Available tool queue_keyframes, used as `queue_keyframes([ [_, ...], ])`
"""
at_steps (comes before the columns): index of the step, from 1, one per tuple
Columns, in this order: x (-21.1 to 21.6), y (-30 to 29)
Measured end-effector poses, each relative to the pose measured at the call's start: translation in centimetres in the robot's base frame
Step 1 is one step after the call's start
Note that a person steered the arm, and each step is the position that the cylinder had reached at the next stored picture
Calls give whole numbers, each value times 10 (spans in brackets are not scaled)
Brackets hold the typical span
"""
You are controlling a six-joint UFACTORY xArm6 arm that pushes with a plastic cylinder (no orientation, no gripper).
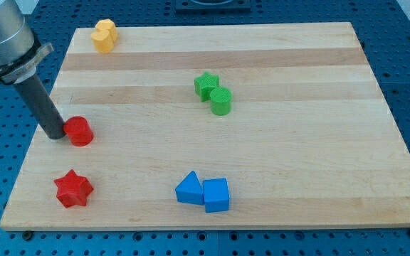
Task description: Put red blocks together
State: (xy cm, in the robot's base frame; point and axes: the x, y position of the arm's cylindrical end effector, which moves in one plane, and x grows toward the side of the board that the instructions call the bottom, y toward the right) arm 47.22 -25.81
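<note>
A red cylinder (80,131) stands near the board's left edge. A red star (72,188) lies below it, near the bottom left corner, a clear gap apart. My tip (54,135) rests on the board just left of the red cylinder, touching or almost touching its left side. The dark rod rises up and to the left from there.
A yellow block (104,35) sits at the top left. A green star (206,85) and a green cylinder (221,101) touch near the middle top. A blue triangle (188,189) and a blue cube (216,195) touch at the bottom middle. The wooden board (319,142) lies on a blue table.
</note>
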Motion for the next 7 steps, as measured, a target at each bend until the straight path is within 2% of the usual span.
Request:
queue_keyframes([
  [3, 11, 29],
  [5, 78, 25],
  [7, 93, -23],
])
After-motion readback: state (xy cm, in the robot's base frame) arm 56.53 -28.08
